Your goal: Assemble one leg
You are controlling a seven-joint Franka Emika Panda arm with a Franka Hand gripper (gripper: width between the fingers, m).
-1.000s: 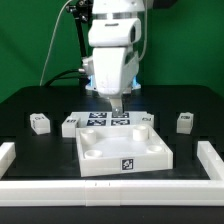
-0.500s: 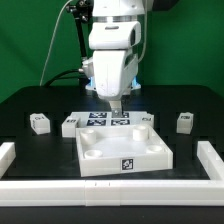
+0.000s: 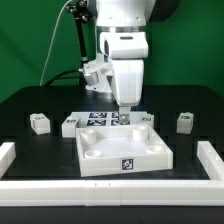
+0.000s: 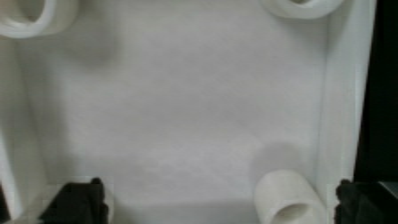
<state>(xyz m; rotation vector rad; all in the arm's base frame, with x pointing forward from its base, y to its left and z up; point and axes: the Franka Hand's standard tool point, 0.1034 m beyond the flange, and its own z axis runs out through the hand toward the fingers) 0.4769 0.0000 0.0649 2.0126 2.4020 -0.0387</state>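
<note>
A leg (image 3: 184, 121) stands on the table (image 3: 30, 105), well apart from the tool (image 3: 124, 114), toward the exterior view's right; only that view shows it. The wrist view alone shows the tool's fingers (image 4: 75, 203) spread wide and empty above the tray (image 4: 178, 110) floor.

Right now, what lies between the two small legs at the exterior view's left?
Only bare black table separates the outer leg from the inner leg beside the marker board, as the exterior view shows.

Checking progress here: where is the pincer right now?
In the exterior view the pincer hangs near the middle, above the far side of the white tray, close to the marker board.
</note>
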